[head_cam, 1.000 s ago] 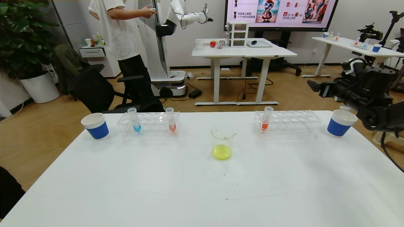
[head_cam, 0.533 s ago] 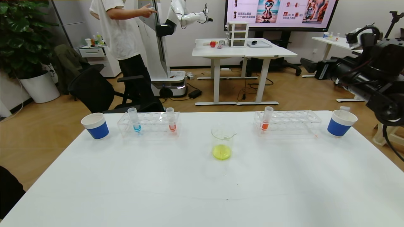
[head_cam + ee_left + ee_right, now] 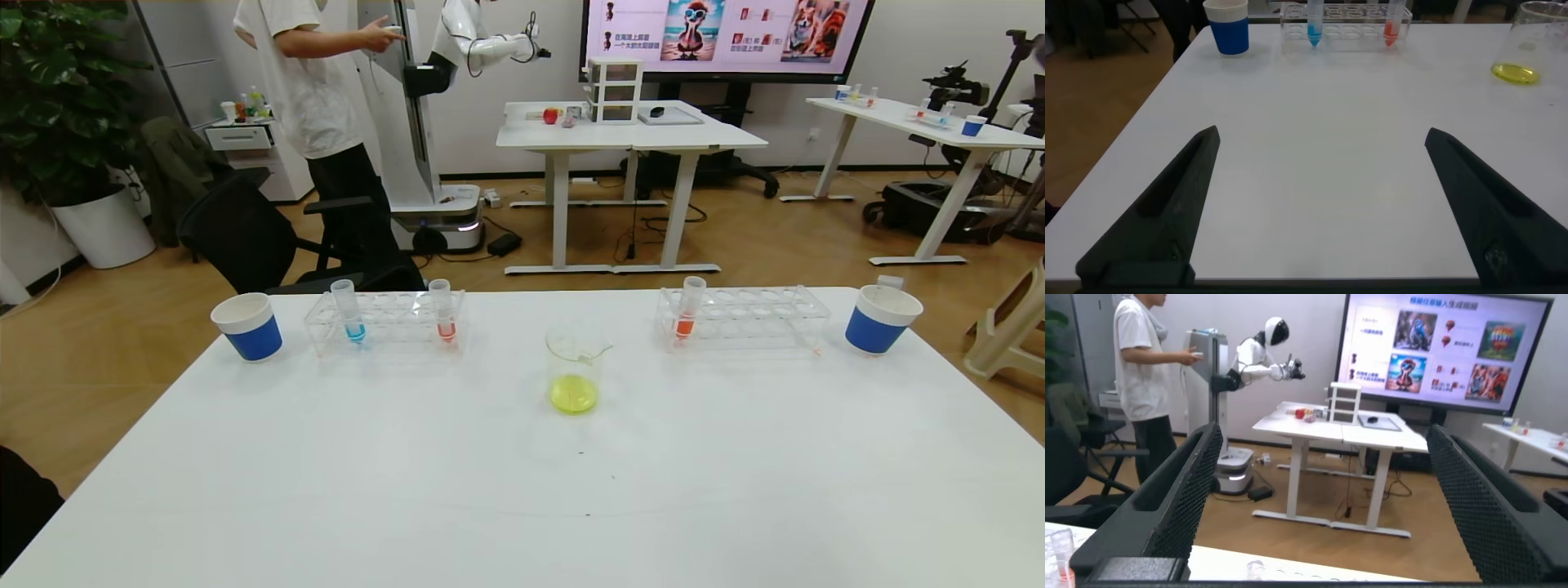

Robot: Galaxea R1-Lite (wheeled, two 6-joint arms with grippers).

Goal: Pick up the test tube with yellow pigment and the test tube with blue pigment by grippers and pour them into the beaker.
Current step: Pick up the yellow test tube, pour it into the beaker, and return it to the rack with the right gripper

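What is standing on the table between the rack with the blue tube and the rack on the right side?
Only the beaker, with yellow liquid at its bottom, stands between the left rack and the right rack, slightly nearer the robot. The head view shows this.

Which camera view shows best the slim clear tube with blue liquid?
The head view: the slim clear tube with blue liquid stands upright and unobstructed in the clear plastic rack. The left wrist view shows it closer, but with its top cut off. The right wrist view does not show it.
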